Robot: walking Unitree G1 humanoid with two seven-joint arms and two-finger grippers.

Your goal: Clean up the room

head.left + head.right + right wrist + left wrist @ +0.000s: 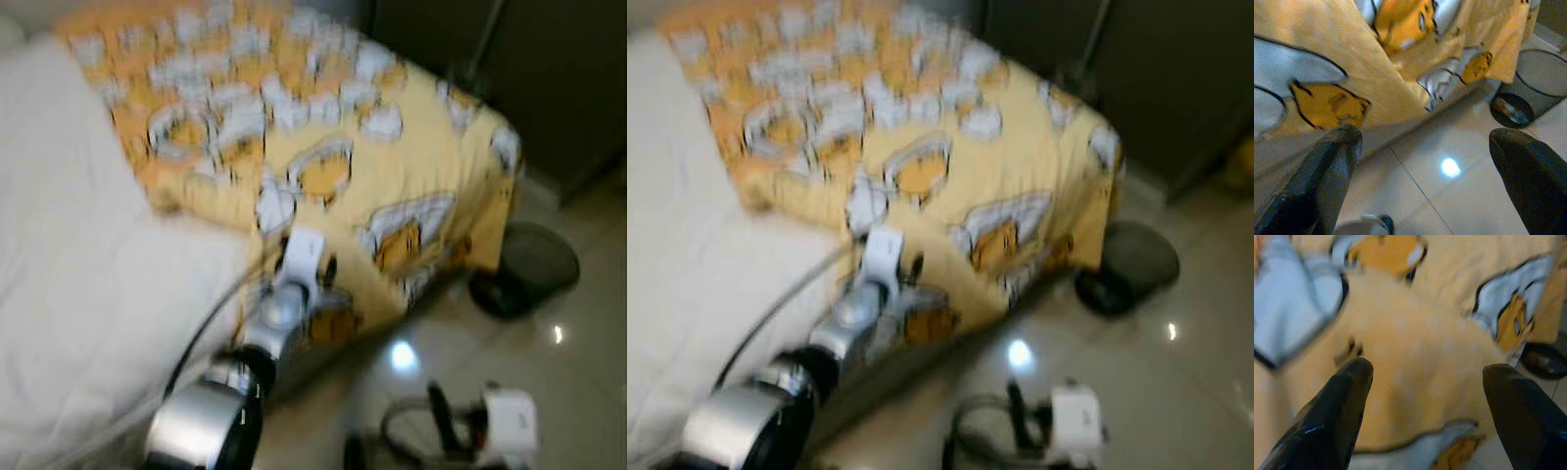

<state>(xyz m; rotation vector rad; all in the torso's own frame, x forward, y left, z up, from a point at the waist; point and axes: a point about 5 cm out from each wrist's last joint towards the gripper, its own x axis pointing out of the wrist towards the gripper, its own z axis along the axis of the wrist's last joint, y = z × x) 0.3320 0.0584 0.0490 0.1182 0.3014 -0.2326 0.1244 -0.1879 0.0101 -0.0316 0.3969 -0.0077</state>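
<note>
On the bed (59, 323), a yellow blanket (411, 166) printed with orange and white cartoon eggs covered the far part and hung over the bed's end and corner toward the floor (578, 392), while a plain white quilt (69, 245) lay over the near left part. The head views were blurred. The left arm reached forward over the bed's near edge, and the left gripper (1425, 377) hovered just above the yellow blanket with its two black fingers (1347, 396) spread wide apart and nothing between them; whether they touched the cloth could not be told. A dark cable ran back along that arm across the white quilt.

Beside the bed's far corner, a dark mesh wastebasket (529, 264) stood upright on the glossy pale tiles, its open rim up; it sat near the hanging hem of the blanket but apart from it. A bright spot of light reflected off the floor between the bed and the right arm. The right gripper (1425, 156) hung low over the tiles beside the bed's edge, fingers (1332, 161) parted and empty, with the draped blanket just beyond them. Dark cabinet fronts (549, 78) stood behind the bed.
</note>
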